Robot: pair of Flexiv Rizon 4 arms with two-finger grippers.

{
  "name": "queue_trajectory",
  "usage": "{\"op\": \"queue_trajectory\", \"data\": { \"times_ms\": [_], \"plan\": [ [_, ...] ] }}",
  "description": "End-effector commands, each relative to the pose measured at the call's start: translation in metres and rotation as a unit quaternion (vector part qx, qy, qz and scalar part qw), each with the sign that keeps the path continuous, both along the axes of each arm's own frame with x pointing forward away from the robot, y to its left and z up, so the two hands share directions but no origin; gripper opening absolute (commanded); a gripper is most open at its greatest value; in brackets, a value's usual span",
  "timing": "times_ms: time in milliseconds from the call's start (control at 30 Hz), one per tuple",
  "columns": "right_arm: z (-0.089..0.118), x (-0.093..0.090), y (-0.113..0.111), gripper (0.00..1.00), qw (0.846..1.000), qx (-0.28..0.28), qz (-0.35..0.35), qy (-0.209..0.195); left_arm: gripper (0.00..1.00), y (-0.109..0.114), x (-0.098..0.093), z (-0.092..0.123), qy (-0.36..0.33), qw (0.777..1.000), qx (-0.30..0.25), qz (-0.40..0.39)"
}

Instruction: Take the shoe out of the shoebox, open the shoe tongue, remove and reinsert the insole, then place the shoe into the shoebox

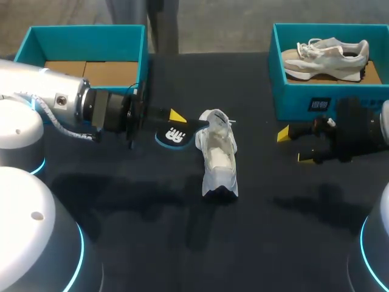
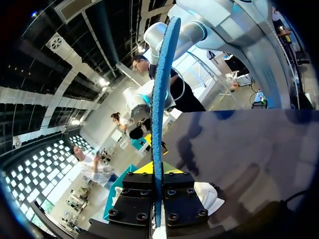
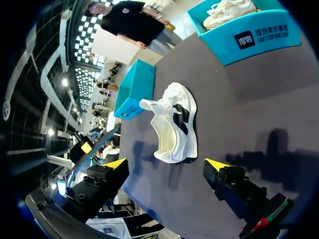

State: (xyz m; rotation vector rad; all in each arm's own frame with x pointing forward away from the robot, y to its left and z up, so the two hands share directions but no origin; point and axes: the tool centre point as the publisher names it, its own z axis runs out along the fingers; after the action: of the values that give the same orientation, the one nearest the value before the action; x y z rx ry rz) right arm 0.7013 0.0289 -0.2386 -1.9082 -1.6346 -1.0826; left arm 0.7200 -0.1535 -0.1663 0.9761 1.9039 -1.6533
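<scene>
Looking from above, the dark table (image 1: 152, 243) is partly hidden under both arms. The left arm covers a corner of the left teal cardboard shoebox (image 1: 85, 42). The right teal shoebox (image 1: 292, 97), cut off at the edge, holds a beige sneaker (image 1: 331, 55). The white mesh shoe (image 1: 217, 155) lies on the table between the arms, outside both boxes, with its tongue pulled away from the opening. The left gripper (image 2: 158, 174) pinches the thin blue-rimmed insole (image 2: 159, 89), seen edge-on from the left wrist. The right gripper (image 1: 296, 146) has its fingers spread wide, apart from the shoe.
</scene>
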Motion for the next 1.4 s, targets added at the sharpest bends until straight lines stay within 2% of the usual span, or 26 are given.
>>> {"op": "queue_trajectory", "data": {
  "times_ms": [33, 400, 533, 833, 1033, 1400],
  "plan": [
    [0.0, 0.0, 0.002, 1.0, 1.0, -0.001, -0.002, 0.001, 0.0, 0.001, -0.001, 0.0, 0.0, 1.0, 0.001, 0.0],
    [0.0, 0.0, 0.002, 1.0, 1.0, -0.001, -0.002, 0.001, 0.0, 0.001, -0.001, 0.0, 0.0, 1.0, 0.001, 0.0],
    [0.0, 0.0, 0.002, 1.0, 1.0, -0.001, -0.002, 0.001, 0.0, 0.008, -0.004, -0.013, 0.023, 1.0, 0.008, 0.002],
    [0.0, 0.0, 0.002, 1.0, 1.0, -0.001, -0.002, 0.001, 0.0, 0.016, -0.005, -0.036, 0.048, 0.998, -0.027, -0.012],
    [0.0, 0.0, 0.002, 1.0, 1.0, -0.001, -0.002, 0.001, 0.0, 0.007, 0.0, -0.059, 0.038, 0.998, -0.034, -0.032],
    [0.0, 0.0, 0.002, 1.0, 1.0, -0.001, -0.002, 0.001, 0.0, -0.013, 0.007, -0.085, 0.046, 0.997, -0.038, -0.04]
  ]
}}
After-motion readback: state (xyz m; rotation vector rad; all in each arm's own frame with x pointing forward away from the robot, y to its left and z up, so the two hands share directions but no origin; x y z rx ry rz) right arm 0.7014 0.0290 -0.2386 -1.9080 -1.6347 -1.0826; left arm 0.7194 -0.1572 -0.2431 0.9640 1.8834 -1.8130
